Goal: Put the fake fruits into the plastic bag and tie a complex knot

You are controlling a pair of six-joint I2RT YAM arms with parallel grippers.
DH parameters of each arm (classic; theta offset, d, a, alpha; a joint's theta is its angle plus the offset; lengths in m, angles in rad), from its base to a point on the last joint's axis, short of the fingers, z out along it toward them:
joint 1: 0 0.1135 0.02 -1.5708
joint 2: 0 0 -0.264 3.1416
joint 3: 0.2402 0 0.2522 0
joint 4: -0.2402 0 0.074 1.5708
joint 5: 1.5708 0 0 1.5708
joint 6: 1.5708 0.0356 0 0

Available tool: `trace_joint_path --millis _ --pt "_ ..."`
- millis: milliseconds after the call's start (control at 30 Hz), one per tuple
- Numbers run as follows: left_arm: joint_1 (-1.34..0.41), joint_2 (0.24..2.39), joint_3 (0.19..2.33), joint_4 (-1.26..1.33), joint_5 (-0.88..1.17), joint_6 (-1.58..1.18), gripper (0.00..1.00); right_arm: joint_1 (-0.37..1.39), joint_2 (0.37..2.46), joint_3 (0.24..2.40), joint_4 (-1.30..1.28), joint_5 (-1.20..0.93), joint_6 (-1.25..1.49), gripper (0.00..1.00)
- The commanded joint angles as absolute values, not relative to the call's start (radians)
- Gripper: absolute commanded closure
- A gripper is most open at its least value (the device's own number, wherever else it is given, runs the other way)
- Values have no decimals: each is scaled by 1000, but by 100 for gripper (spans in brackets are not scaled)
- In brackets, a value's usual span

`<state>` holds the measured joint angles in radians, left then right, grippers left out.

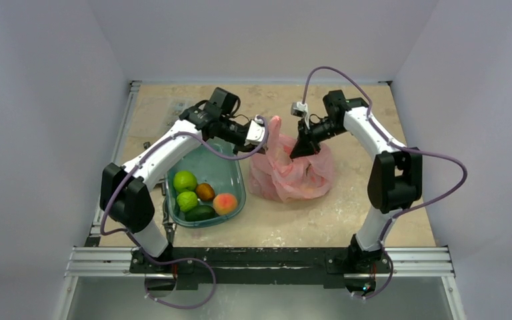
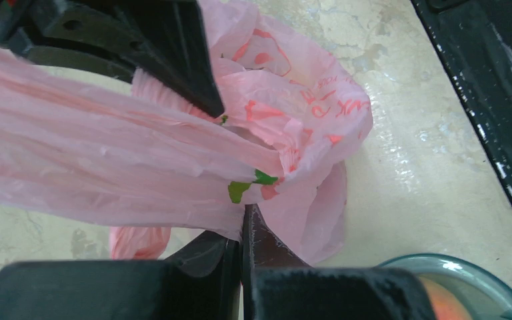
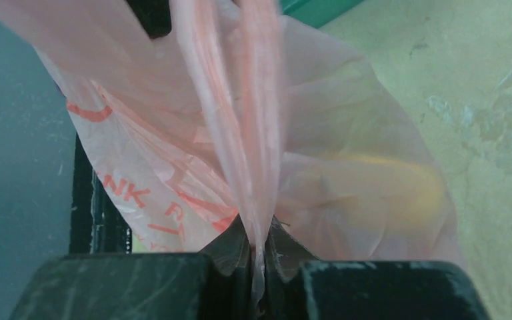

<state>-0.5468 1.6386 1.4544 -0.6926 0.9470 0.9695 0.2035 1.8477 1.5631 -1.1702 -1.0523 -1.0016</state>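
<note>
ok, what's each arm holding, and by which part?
Both hold the plastic bag: left gripper pinches a raised strip at its top, right gripper another bunched strip.

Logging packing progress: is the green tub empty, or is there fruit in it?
Not empty. In the tub lie two green fruits, a brown one, a peach and a dark green one.

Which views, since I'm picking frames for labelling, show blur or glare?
Right wrist: the plastic bag is smeared and out of focus near the lens. Left wrist: its print is sharp, with sheen on the table. Top external: evenly lit, slightly soft.
</note>
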Motion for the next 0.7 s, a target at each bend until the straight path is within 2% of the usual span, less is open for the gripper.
trace_joint_path --millis 0,100,233,333,433,667 --pt "-549 1686 1590 -828 926 1130 100 199 1653 1402 -851 -1053 -679 100" --pt "-537 1710 1648 -885 899 1193 100 199 1490 1196 -421 -909 -335 100" --pt "-519 1732 1708 -924 877 1239 100 202 1315 1036 -156 -657 -18 100" --pt "-531 1759 1764 -1017 880 1315 100 230 1253 982 -113 -608 68 100" --pt "-579 1780 1798 -1093 866 1392 100 240 1262 969 -141 -682 56 100" --pt "-666 1892 1869 -1187 763 1446 100 239 1240 972 -225 -842 -154 99"
